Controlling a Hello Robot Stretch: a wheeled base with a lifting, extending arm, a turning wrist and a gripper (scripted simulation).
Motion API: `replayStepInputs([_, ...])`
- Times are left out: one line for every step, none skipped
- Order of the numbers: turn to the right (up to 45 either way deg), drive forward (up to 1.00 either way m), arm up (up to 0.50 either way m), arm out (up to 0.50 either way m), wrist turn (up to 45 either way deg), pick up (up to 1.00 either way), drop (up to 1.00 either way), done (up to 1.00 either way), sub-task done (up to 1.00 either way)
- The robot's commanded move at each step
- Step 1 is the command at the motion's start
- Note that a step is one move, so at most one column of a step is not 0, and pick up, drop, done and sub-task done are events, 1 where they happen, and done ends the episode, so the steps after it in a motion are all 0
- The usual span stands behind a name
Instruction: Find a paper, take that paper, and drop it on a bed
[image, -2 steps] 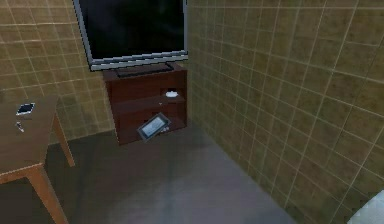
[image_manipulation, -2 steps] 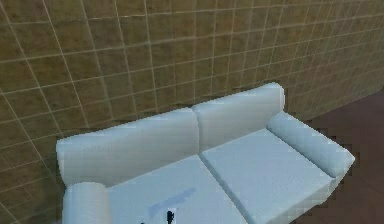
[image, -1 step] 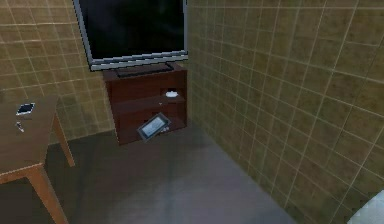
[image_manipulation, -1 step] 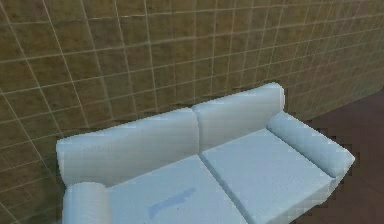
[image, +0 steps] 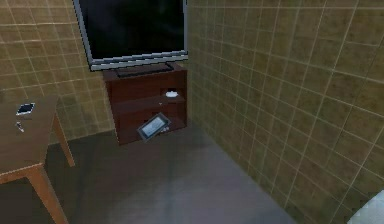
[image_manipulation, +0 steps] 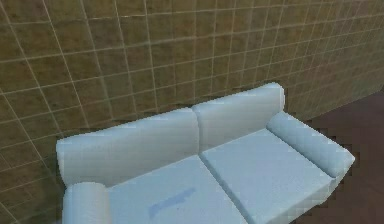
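Pale sofa (image_manipulation: 250, 170), one; one television (image: 133, 30), one dark cabinet (image: 135, 98), one wooden table (image: 22, 140).

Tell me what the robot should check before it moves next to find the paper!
1. Paper found: cannot tell. A small white thing sits on the TV stand, too small to name.
2. Floor up to the stand free: ok, it is bare.
3. Table out of the way: ok, it stands off at the forward view's left.
4. Stand's foot free: not ok, a flat dark thing leans there and could get bumped.
5. Bed found: not ok, the soft seat in the arm side view is a sofa.
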Motion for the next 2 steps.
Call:
replayStepInputs([0.0, 0.00, 0.10, 0.00, 0.0, 0.00, 0.00, 0.00, 0.00])
replayStepInputs([0.0, 0.00, 0.50, 0.00, 0.0, 0.00, 0.00, 0.00, 0.00])
